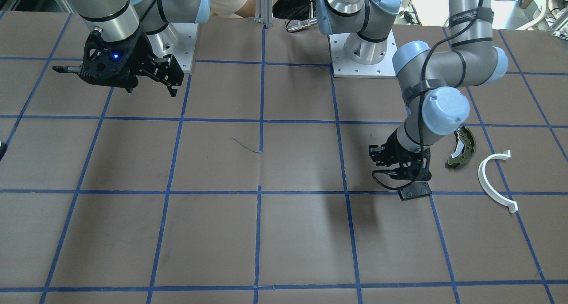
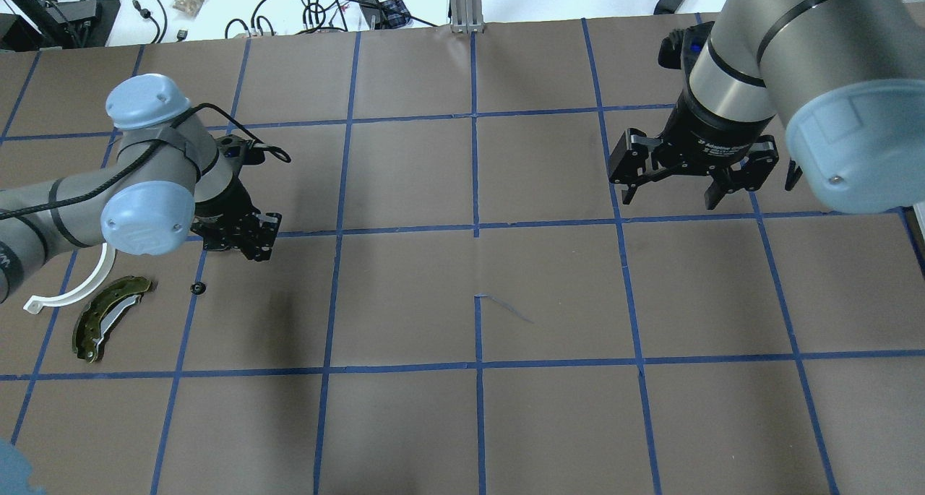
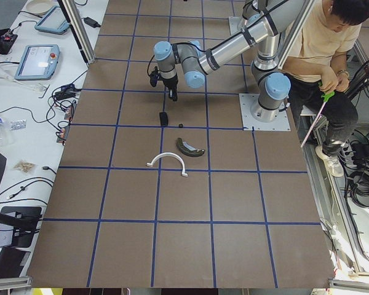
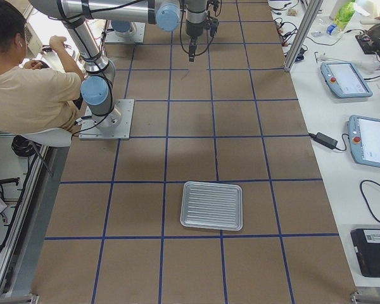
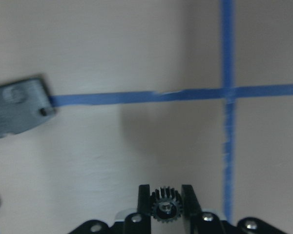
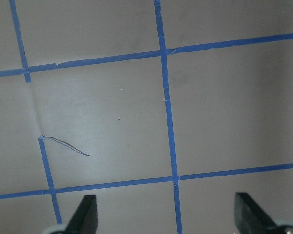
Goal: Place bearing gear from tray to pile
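Observation:
My left gripper is shut on a small black bearing gear, as the left wrist view shows. It hangs low over the table, by the pile. The pile holds a flat black pad, an olive-green brake shoe and a white half-ring. The pad also shows in the left wrist view. The arm hides the pad in the overhead view. My right gripper is open and empty, held high at the right.
A small black part lies on the table between the brake shoe and my left gripper. An empty metal tray sits at the right end of the table. An operator sits behind the robot bases.

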Robot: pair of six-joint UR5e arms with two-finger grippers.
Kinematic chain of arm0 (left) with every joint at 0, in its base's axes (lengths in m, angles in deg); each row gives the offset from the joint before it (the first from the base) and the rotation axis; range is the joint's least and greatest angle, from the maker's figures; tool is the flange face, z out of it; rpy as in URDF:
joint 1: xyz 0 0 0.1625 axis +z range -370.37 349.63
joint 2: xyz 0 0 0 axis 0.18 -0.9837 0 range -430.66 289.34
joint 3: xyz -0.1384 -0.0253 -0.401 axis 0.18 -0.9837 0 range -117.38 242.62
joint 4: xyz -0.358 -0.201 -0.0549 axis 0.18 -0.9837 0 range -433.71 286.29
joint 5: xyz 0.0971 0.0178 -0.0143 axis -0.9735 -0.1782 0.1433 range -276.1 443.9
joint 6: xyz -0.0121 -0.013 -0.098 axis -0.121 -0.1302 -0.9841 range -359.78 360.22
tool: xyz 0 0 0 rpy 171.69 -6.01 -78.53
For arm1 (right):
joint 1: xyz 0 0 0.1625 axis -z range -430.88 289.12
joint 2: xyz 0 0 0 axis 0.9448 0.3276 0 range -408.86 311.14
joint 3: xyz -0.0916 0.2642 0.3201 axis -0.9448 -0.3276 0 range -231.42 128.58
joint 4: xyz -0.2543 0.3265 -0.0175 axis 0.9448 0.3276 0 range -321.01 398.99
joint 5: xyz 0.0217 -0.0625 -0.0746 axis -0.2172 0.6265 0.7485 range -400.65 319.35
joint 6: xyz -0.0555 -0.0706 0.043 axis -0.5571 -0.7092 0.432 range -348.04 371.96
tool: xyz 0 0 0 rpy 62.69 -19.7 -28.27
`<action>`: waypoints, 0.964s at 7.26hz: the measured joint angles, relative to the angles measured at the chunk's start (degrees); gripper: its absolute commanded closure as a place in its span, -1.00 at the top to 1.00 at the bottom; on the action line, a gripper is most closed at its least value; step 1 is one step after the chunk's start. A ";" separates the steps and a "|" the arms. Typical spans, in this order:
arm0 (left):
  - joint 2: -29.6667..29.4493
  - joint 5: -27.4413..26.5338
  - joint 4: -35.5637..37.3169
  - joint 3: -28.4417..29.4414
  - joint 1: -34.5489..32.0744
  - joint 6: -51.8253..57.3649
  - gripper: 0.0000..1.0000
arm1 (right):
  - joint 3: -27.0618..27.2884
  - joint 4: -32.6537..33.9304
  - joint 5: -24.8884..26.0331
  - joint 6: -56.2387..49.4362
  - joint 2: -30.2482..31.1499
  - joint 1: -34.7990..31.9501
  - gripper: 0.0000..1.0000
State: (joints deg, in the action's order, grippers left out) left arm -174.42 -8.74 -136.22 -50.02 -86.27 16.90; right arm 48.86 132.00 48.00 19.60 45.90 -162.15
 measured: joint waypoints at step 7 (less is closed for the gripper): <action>-2.60 -3.98 5.54 -2.11 10.59 10.48 -0.74 | 0.09 0.39 0.06 -0.73 -0.09 0.19 1.00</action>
State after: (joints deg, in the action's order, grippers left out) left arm -177.02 -12.72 -130.68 -52.13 -75.68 27.37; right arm 48.96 132.38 48.06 18.87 45.81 -161.97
